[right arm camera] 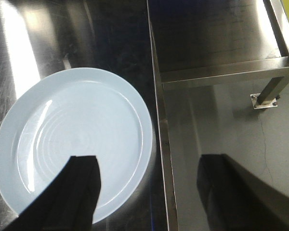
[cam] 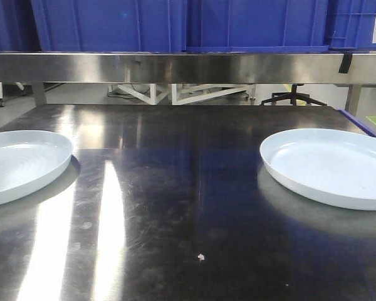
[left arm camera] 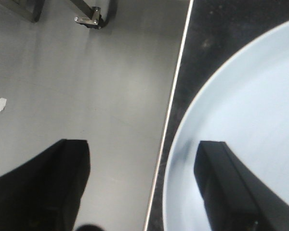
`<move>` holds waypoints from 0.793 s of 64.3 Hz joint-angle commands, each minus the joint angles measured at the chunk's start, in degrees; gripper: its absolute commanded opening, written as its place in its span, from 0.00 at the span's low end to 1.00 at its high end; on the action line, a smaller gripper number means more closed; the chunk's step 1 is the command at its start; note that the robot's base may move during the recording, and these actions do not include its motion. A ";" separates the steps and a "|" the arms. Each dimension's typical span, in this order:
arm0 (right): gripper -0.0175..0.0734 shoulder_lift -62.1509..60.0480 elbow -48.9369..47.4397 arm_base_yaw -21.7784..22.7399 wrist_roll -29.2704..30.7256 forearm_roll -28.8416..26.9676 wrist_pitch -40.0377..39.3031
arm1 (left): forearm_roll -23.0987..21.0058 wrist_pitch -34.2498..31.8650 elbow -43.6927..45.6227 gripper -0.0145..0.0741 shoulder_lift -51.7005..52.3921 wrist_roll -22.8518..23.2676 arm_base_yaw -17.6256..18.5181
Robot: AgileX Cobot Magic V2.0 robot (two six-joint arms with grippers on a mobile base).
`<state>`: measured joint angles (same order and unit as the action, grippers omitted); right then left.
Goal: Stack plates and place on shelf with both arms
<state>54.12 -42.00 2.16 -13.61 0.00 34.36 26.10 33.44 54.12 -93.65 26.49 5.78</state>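
Two plates lie flat on the dark steel desk (cam: 188,200), well apart: left plate (cam: 22,164) by the left edge, right plate (cam: 329,164) by the right. Left hand (left arm camera: 143,149) gapes wide, straddling its plate's outer rim. Right hand (right arm camera: 148,159) is equally wide across the other's rim.

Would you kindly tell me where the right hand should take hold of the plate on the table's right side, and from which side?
Grip the right plate by its rim on the side nearest the table edge, coming from above. It lies flat and shallow, so only that low upturned rim offers a hold. The right hand hangs open across it there.
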 commanded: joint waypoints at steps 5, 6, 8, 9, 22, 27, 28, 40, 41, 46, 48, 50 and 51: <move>0.79 -0.44 -2.03 0.03 0.48 0.00 -3.88 | 0.51 -1.23 1.41 0.55 1.24 0.76 -0.12; 0.79 -0.44 -2.03 0.03 0.48 0.00 -3.88 | 0.51 -1.23 1.41 0.52 1.24 0.76 -0.12; 0.79 -0.44 -2.03 0.03 0.48 0.00 -3.88 | 0.51 -1.23 1.41 0.44 1.24 0.76 -0.12; 0.79 -0.44 -2.03 0.03 0.48 0.00 -3.88 | 0.47 -1.23 1.41 0.40 1.24 0.76 -0.12; 0.79 -0.44 -2.03 0.03 0.48 0.00 -3.88 | -3.86 0.68 2.91 0.27 2.78 0.12 0.13; 0.79 -0.44 -2.03 0.03 0.48 0.00 -3.88 | -3.98 1.87 3.98 0.27 4.78 0.12 1.05; 0.79 -0.44 -2.03 0.03 0.48 0.00 -3.88 | -3.98 2.01 4.10 0.27 5.19 0.12 1.27; 0.79 -0.44 -2.03 0.03 0.48 0.00 -3.99 | -3.98 2.30 6.09 0.27 10.73 0.12 4.96; 0.79 -0.44 -2.03 0.03 0.48 0.00 -3.99 | -3.98 2.30 6.24 0.27 11.11 0.12 5.28; 0.79 -0.44 -2.03 0.03 0.48 0.00 -3.99 | -3.98 2.30 7.01 0.27 12.93 0.12 7.17; 0.79 -0.44 -2.03 0.03 0.48 0.00 -3.99 | -3.98 2.30 7.18 0.27 13.56 0.12 8.05; 0.79 -0.44 -2.03 0.03 0.48 0.00 -3.99 | -3.98 2.30 7.47 0.27 13.99 0.12 8.79; 0.79 -0.44 -2.03 0.03 0.48 0.00 -3.99 | -3.98 2.30 7.63 0.27 14.13 0.12 9.18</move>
<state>54.12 -42.00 2.16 -13.61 0.00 34.26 21.76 37.61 59.24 -82.83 26.38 13.08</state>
